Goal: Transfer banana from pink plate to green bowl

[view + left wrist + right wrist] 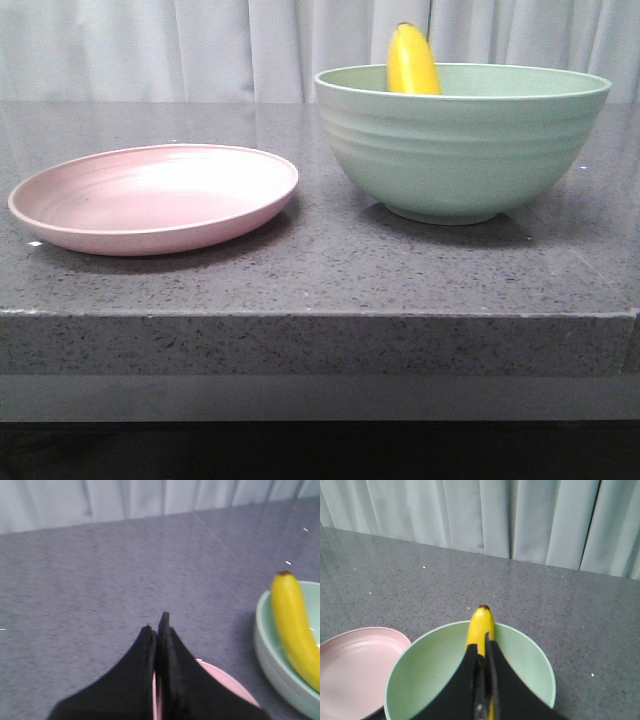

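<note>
The yellow banana (411,62) leans inside the mint-green bowl (460,150) against its far rim, its tip sticking up above the rim. The pink plate (150,195) lies empty to the left of the bowl. Neither gripper shows in the front view. In the left wrist view my left gripper (159,622) is shut and empty above the pink plate (230,685), with the bowl (280,675) and banana (292,625) off to the side. In the right wrist view my right gripper (482,647) is shut and empty above the bowl (430,670), over the banana (481,625); the plate (355,665) lies beside it.
Plate and bowl stand on a dark speckled stone counter (320,270) whose front edge runs close before them. Pale curtains (200,50) hang behind the counter.
</note>
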